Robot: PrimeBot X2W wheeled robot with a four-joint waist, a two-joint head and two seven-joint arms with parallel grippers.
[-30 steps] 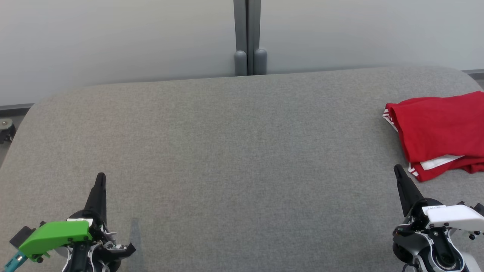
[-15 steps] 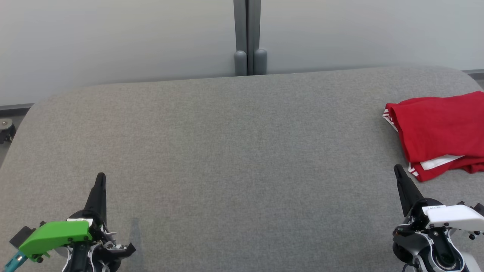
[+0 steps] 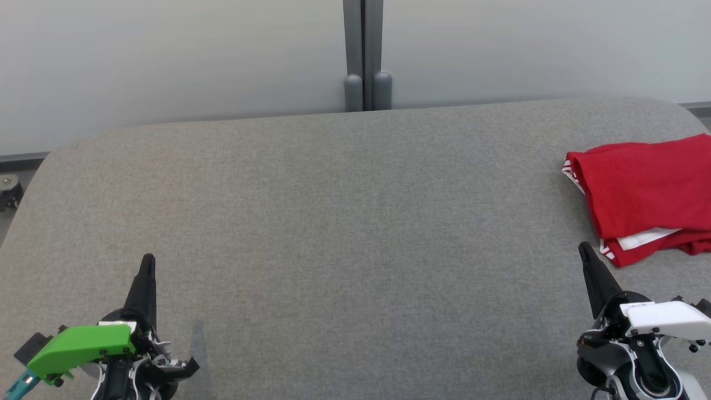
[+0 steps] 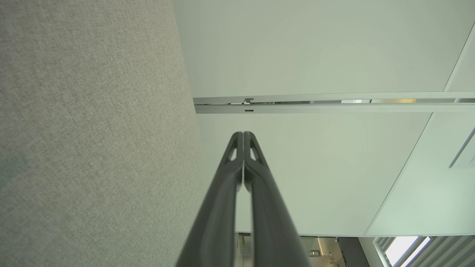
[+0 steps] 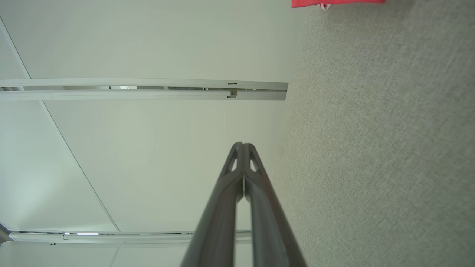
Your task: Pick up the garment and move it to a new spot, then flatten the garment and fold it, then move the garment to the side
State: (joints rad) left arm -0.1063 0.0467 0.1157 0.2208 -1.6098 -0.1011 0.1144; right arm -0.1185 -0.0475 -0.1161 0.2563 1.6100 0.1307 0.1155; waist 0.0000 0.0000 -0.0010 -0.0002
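A red garment [image 3: 647, 194] with white trim lies folded at the right edge of the grey fabric table [image 3: 344, 222], partly cut off by the head view's border. A sliver of the garment [image 5: 336, 3] shows at the top of the right wrist view. My right gripper [image 3: 583, 248] is shut and empty, just in front of the garment's near corner without touching it. My left gripper [image 3: 148, 259] is shut and empty at the lower left, far from the garment. In the wrist views the left gripper [image 4: 243, 134] and the right gripper [image 5: 243, 145] have their fingertips pressed together.
A pale partition wall with a grey post [image 3: 364, 55] stands behind the table's far edge. A caster wheel [image 3: 8, 186] sits on the floor past the table's left edge. The wide grey tabletop stretches between both grippers.
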